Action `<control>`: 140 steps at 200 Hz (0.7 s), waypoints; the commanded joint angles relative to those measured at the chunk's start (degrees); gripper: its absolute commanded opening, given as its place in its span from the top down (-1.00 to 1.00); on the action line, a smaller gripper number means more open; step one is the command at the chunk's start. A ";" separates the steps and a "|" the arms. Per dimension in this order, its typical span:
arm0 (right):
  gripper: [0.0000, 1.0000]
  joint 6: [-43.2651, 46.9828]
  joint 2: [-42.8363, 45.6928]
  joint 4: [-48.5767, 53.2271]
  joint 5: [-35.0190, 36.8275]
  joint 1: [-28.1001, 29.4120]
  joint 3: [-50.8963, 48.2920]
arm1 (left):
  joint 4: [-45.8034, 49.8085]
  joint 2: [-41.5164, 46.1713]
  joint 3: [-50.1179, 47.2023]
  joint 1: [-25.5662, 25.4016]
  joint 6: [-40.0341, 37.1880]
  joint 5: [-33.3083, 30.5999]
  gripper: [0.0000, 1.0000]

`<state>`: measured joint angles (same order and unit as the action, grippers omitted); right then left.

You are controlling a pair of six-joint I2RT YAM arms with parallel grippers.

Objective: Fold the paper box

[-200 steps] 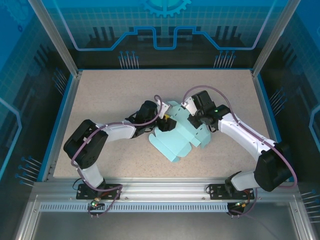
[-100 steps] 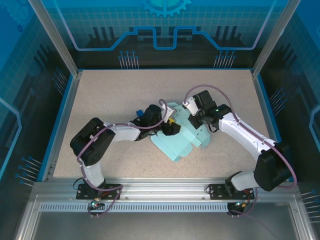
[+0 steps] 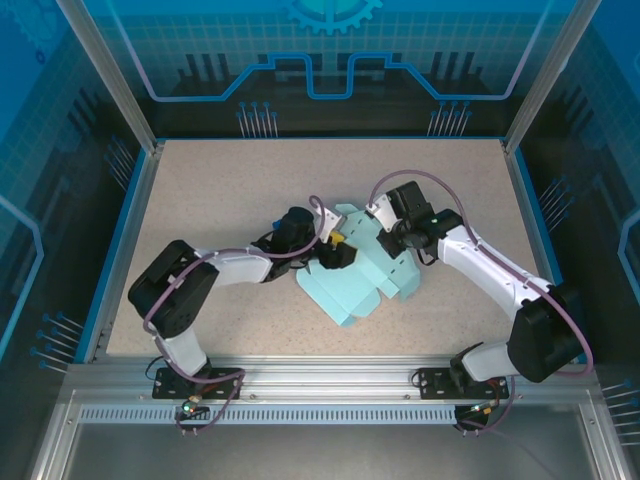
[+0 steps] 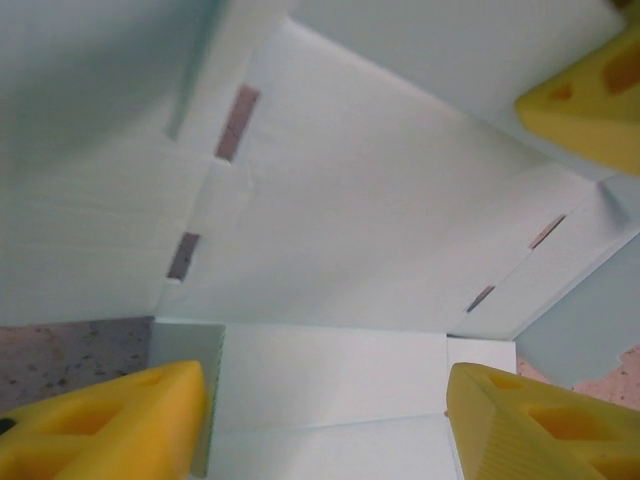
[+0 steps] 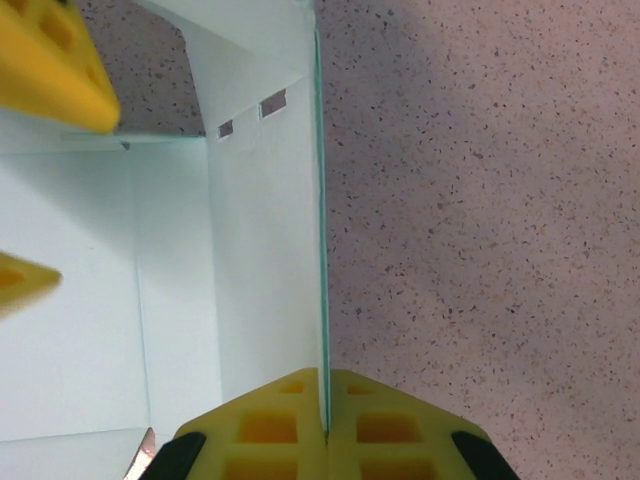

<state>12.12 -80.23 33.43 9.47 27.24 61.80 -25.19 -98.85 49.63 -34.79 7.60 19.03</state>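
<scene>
The paper box [image 3: 350, 285] is a pale cyan die-cut sheet, partly creased, lying mid-table. My right gripper [image 3: 383, 228] is at its far right side. In the right wrist view this gripper [image 5: 325, 425] is shut on the thin edge of an upright panel [image 5: 265, 250]. My left gripper [image 3: 335, 250] is over the sheet's left part. Its yellow fingers [image 4: 100, 425] stand wide apart in the left wrist view, so the gripper [image 4: 325, 425] is open, with a flat panel [image 4: 330, 380] lying between them. The slotted panels [image 4: 380, 200] rise beyond.
The speckled beige table [image 3: 230, 190] surrounds the sheet, with a blue rim and metal frame posts [image 3: 110, 80] at the sides. Bare tabletop [image 5: 480, 200] lies right of the held panel. A right gripper finger [image 4: 590, 90] shows in the left wrist view's top right corner.
The left arm pushed in toward the sheet, then drew back a little, and its jaws have spread wider. The sheet's near-left flaps have shifted slightly. The right gripper holds still on its panel.
</scene>
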 commanded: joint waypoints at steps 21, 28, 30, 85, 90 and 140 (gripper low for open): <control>1.00 0.80 2.30 -1.43 -2.18 -0.62 -0.30 | 2.37 4.97 1.63 4.24 0.98 5.91 -0.36; 1.00 0.80 2.25 -1.39 -2.38 -0.61 -0.28 | 2.80 4.90 2.38 4.70 0.93 6.68 -0.36; 1.00 0.78 2.26 -1.42 -2.36 -0.66 -0.19 | 2.96 4.89 2.62 4.90 0.93 6.87 -0.36; 1.00 0.98 1.63 -0.99 -2.67 -0.53 0.50 | 4.63 2.16 8.63 5.68 1.68 10.93 -0.37; 1.00 0.97 1.59 -0.98 -2.62 -0.50 0.49 | 4.49 1.83 9.08 5.61 1.93 11.28 -0.37; 1.00 0.30 1.31 -1.44 -2.64 -0.53 0.69 | 2.25 -0.30 11.25 5.54 4.72 16.46 -0.29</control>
<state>12.49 -79.29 32.51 7.88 27.24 61.73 -21.32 -97.95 59.75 -29.30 9.89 30.11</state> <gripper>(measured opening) 0.057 0.662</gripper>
